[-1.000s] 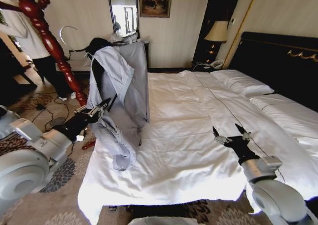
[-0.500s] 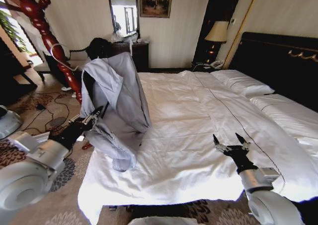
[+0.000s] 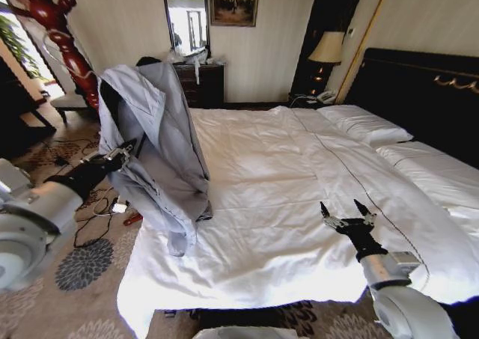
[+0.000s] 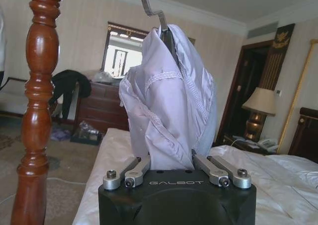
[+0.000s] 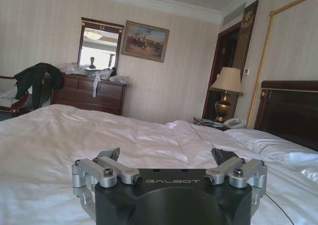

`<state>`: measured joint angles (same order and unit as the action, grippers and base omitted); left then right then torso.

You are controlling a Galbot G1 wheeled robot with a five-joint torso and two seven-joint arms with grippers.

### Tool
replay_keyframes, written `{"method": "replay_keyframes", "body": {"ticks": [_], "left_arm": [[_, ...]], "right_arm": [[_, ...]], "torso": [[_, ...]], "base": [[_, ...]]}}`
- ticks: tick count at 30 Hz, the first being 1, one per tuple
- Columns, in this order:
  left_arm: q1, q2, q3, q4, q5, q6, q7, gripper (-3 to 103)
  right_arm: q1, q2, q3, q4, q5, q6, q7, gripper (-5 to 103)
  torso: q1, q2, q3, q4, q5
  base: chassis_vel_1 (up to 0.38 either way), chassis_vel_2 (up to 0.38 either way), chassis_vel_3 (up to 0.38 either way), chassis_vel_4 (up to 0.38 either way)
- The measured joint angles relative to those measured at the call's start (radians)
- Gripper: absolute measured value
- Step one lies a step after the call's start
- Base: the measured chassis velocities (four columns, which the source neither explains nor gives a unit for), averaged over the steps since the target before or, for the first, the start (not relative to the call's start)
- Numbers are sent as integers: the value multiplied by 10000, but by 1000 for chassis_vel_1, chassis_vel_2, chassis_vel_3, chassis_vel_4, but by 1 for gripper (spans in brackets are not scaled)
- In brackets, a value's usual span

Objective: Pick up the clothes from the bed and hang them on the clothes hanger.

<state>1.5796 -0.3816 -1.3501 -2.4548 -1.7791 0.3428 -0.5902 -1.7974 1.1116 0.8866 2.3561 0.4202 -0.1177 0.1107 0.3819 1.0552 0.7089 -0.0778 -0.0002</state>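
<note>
Right gripper: the right gripper (image 3: 349,218) hovered low over the near part of the bed (image 3: 299,174), well apart from the shirt; its fingers stood spread wide with nothing between them, as the right wrist view (image 5: 169,160) also showed.
Bed: white sheets lay bare under that arm, with pillows (image 3: 367,126) toward the black headboard (image 3: 426,92); no other garment lay on the sheets.
Left gripper: the left gripper (image 3: 120,156) reached out past the bed's left edge, its fingers closed on a bunch of the shirt's fabric, seen in the left wrist view (image 4: 171,168) rising straight from between the fingers.
Clothes: the clothes (image 3: 153,152), a light grey-blue shirt, hung upright in the air above the bed's left edge, draped over the clothes hanger, with the lower folds sagging just above the sheet.
Clothes hanger: the clothes hanger (image 4: 166,36) showed as a dark neck under the collar with its silver hook (image 4: 149,6) rising above; whether both shoulders were seated I could not tell.
Coat stand: the red turned-wood coat stand (image 4: 37,101) stood just beside the shirt, nearer the wall.
Step in hand: by my judgement, carrying the hung shirt toward the stand.
Doing it well: keep the grip firm, lift smoothly so the shirt does not slide off, keep the hook upright and clear of the post, and keep the trailing hem off the bed edge.
</note>
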Motion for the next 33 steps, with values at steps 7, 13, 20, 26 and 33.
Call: {"method": "replay_keyframes", "body": {"ticks": [7, 13, 20, 26, 33], "left_arm": [[-1606, 1100, 347, 1327, -1542, 482, -841, 19], [-2390, 2168, 395, 2924, -2556, 1045, -1238, 19], [-2573, 3705, 385, 4364, -3271, 1272, -860, 19], [-1965, 5046, 19, 5543, -3449, 1301, -453, 19], [-1312, 6250, -305, 6792, -3313, 1389, -309, 19]], "right_arm": [[5, -8, -4, 0, 6, -7, 6, 100], [9, -12, -8, 2, 11, -11, 9, 100], [12, -12, -10, 2, 12, -14, 14, 100], [14, -13, -12, 2, 12, -14, 16, 100], [14, -12, -11, 2, 13, -14, 16, 100]], "torso": [[0, -1, 0, -2, 0], [0, -1, 1, 0, -1], [0, -1, 0, -3, 1], [0, -1, 0, -1, 0], [0, -1, 0, -3, 1]], "base": [[0, 0, 0, 0], [0, 0, 0, 0], [0, 0, 0, 0], [0, 0, 0, 0], [0, 0, 0, 0]]}}
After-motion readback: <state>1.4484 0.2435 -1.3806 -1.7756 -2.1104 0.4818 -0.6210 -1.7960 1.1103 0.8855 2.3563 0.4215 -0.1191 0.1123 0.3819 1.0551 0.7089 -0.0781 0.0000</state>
